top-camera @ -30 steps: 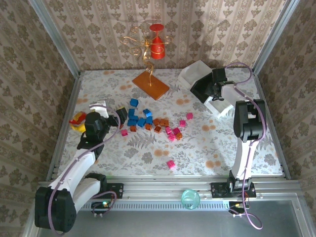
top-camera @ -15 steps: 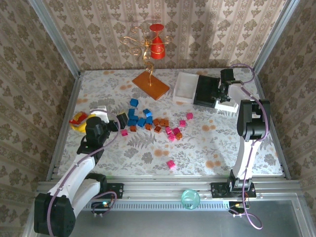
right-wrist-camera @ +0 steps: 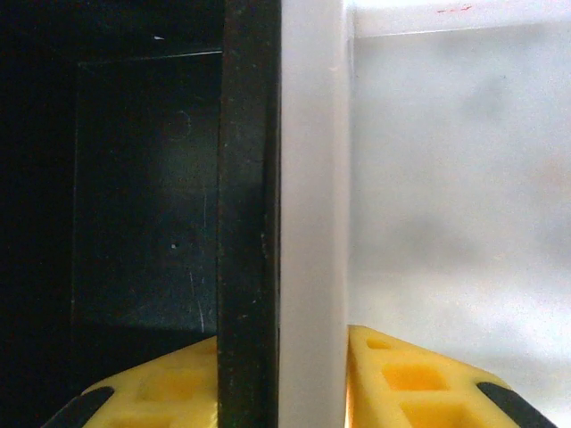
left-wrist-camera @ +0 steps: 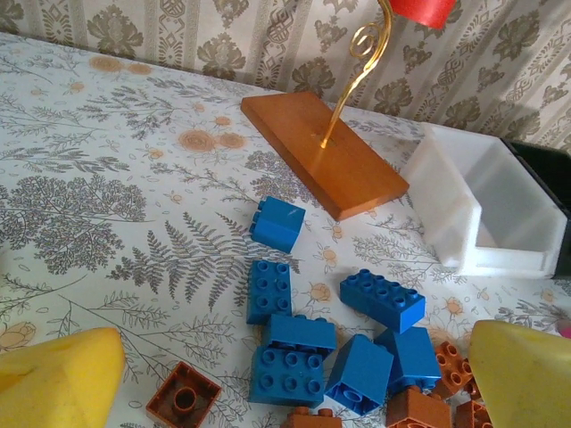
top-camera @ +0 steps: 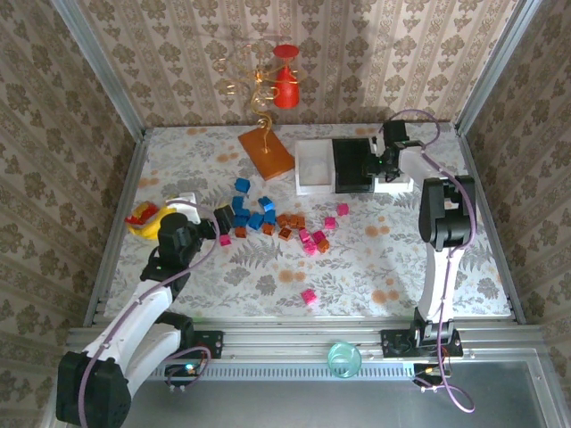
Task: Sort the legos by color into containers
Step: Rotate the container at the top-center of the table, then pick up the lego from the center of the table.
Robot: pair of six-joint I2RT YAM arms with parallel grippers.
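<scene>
The legos point(top-camera: 268, 218) sit heaped mid-table, blues on the 10 o'clock side, browns and pinks toward 3, plus one pink stray point(top-camera: 310, 297) off at 5. Nothing looks sorted yet, I'd say. The bins point(top-camera: 314, 187) line up at 1 o'clock from the heap. The right gripper point(top-camera: 382, 168) is pinched narrow over the touching walls of the black bin point(right-wrist-camera: 245, 178) and a white bin point(right-wrist-camera: 312, 178), probably so both shift together. The left gripper point(top-camera: 220, 217) gapes wide at the heap's 9 o'clock, lined up on the blues.

Bright, even light, soft shadows; right wrist close-up blurred, white bin point(right-wrist-camera: 455, 178) washed out at 2 o'clock
</scene>
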